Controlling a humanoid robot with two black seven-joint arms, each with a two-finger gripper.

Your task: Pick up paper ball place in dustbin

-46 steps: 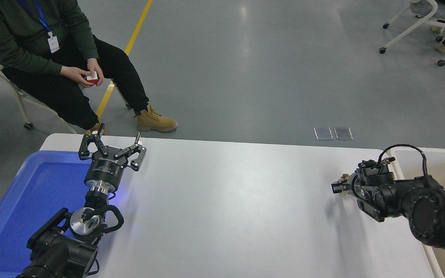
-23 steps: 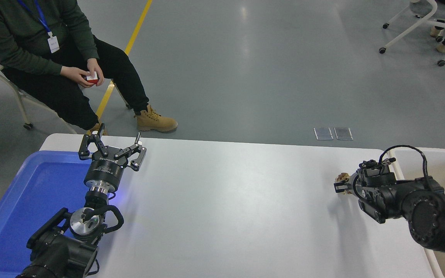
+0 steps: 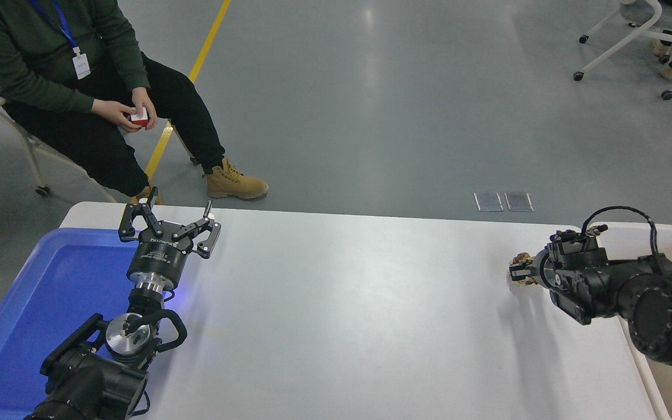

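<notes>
Looking down from the head view, you find the paper ball (image 3: 524,259), a small creased wad of tan kraft paper, clamped between the fingers of the right gripper (image 3: 521,272) at about 3 o'clock on the white table (image 3: 347,315). Only its wrinkled top and bottom edges show past the black fingers. At 3 o'clock of the gripper lies the dustbin (image 3: 671,233), a smooth cream plastic tub with a thick rounded rim, partly covered by the right arm and its looping cable. At 9 o'clock of the table, the left gripper (image 3: 168,224) rests with fingers spread apart beside a glossy blue tray (image 3: 50,291). At 11 o'clock a seated person (image 3: 79,87) holds a small red-and-white block (image 3: 139,117).
</notes>
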